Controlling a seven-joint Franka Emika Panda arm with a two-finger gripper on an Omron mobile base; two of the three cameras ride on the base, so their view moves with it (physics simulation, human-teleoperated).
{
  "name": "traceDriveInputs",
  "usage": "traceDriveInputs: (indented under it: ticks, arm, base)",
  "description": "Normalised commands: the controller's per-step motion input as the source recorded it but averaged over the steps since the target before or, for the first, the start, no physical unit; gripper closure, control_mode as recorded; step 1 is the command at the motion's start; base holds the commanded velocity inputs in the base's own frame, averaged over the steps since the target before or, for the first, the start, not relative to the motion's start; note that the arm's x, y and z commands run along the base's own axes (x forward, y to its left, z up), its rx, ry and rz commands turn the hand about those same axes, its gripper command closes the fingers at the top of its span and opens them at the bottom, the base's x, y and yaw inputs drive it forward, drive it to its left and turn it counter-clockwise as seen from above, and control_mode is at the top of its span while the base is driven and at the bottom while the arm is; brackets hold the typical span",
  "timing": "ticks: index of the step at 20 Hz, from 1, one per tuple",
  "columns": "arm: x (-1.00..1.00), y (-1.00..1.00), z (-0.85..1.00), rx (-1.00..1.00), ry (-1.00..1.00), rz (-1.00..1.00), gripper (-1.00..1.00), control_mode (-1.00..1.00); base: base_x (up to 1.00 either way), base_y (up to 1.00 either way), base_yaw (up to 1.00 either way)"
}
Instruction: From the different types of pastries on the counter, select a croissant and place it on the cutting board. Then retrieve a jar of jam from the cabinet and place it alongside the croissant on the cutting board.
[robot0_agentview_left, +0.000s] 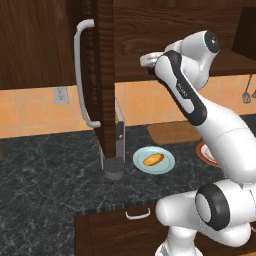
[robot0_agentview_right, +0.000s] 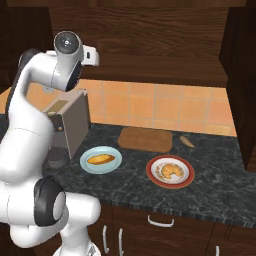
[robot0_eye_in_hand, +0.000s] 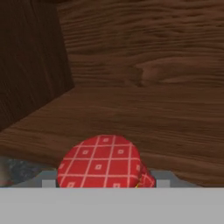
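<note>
The jar of jam (robot0_eye_in_hand: 101, 162) was seen at six o'clock in the hand view, between the gripper's fingers, topped by a red cover with a white grid and small squares. Whether the gripper was open or closed could not be told. The croissant (robot0_agentview_right: 171, 171) was seen on the red-rimmed plate (robot0_agentview_right: 152, 176), at five o'clock from the cutting board (robot0_agentview_right: 145, 138).
</note>
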Motion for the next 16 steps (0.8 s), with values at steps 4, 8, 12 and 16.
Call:
traceDriveInputs:
  ticks: [4,8,12,16]
  arm:
    - [-0.74,-0.43,0.00,0.00,0.04,-0.01,1.00,-1.00]
    - [-0.84,-0.53,0.00,0.00,0.01,0.00,1.00,-1.00]
    - [-0.88,-0.51,-0.14,0.02,0.01,0.00,1.00,-1.00]
    - [-0.38,-0.24,-0.39,0.00,-0.01,0.00,1.00,-1.00]
  base:
    - [0.00,0.00,0.00]
    - [0.00,0.00,0.00]
    - [0.00,0.00,0.00]
    - [0.00,0.00,0.00]
